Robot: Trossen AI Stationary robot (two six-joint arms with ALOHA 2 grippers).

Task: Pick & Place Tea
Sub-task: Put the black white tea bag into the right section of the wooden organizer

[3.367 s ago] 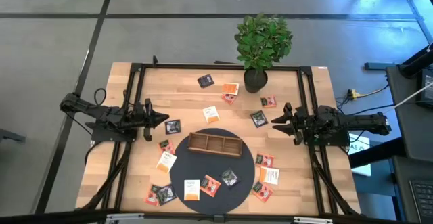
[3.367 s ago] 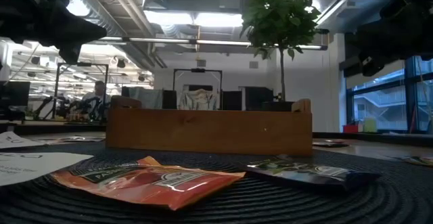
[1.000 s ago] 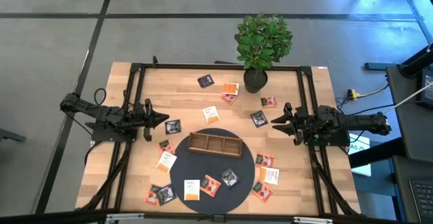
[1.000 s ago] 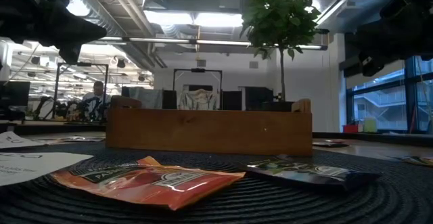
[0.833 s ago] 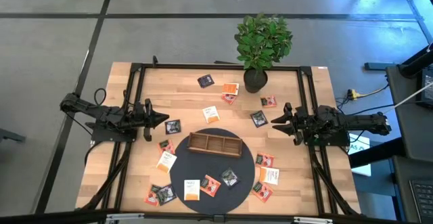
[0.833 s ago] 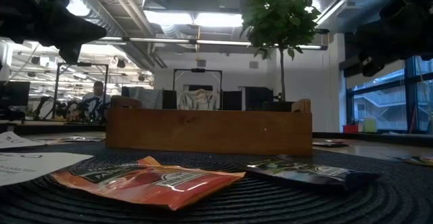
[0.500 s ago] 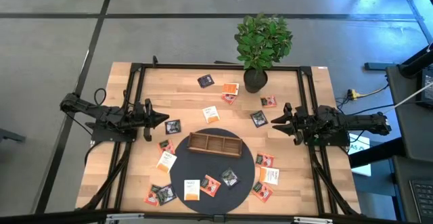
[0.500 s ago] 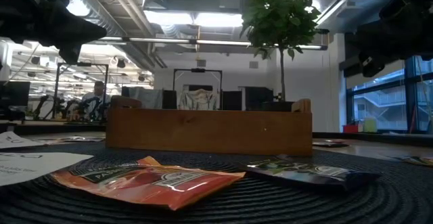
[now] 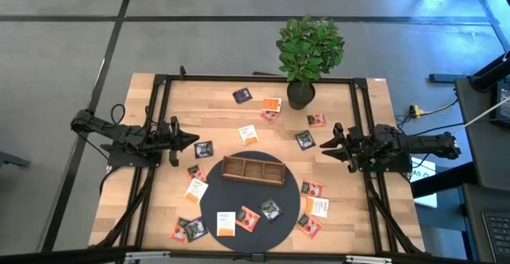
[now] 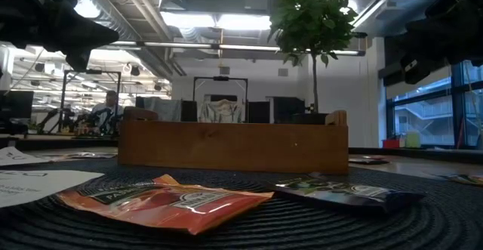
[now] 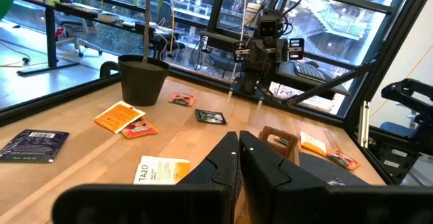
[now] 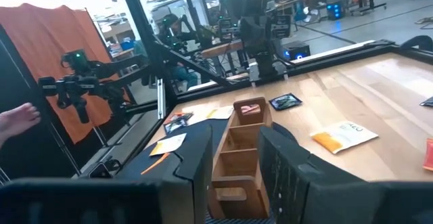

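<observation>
Only the right gripper (image 9: 325,145) has edged outward, jaws parted and empty, while the left gripper (image 9: 194,140), jaws closed, waits opposite, the tea (image 9: 248,134) scattered flat across the worktop (image 9: 215,108) around the tray (image 9: 253,169), presumably for picking.

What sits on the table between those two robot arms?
In the high view, the wooden compartment tray lies between them, on a dark round mat.

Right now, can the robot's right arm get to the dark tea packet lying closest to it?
Probably yes. The dark sachet lies flat on bare wood just ahead of the right gripper, whose fingers are open, and nothing stands between them.
</observation>
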